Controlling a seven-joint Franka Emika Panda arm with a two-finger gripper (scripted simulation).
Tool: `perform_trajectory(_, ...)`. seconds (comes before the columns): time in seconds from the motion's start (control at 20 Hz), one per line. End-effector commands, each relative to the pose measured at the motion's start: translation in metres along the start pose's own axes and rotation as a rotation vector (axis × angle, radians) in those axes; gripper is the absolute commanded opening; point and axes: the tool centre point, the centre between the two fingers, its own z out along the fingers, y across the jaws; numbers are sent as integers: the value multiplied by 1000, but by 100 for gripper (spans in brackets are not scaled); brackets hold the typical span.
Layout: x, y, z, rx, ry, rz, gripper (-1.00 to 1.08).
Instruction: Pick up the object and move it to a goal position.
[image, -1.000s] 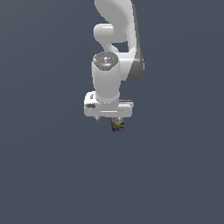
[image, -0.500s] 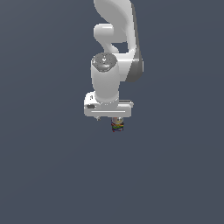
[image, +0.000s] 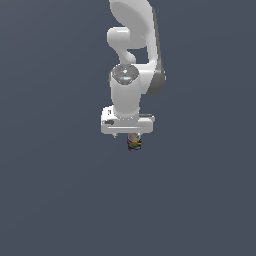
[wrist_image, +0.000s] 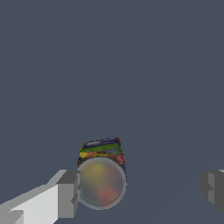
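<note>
The object (image: 133, 144) is a tiny stubby cylinder with a tan top and red, green, blue and yellow bands. It stands on the flat grey floor directly under the white gripper (image: 130, 135). In the wrist view the object (wrist_image: 101, 175) sits between the fingers, right beside one grey fingertip (wrist_image: 68, 192). A wide gap separates it from the other fingertip (wrist_image: 213, 186). The gripper (wrist_image: 140, 188) is open and holds nothing. In the exterior view the object's top shows just below the hand.
A plain dark grey floor (image: 60, 200) fills both views. The white arm (image: 132, 45) rises behind the hand toward the top of the exterior view. No goal marker shows.
The wrist and hand have sunk slightly toward the object. The object has stayed in place.
</note>
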Motion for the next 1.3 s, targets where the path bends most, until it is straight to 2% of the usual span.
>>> perform_trajectory(0.0, -7, -7, 9, -3, 3, -25, 100)
perform_trajectory(0.55, -38, -33, 40, -13, 18, -130, 100)
perform_trajectory(0.95, -40, -35, 45, -13, 18, -136, 100)
perform_trajectory(1.25, -41, -35, 69, -13, 19, -137, 100)
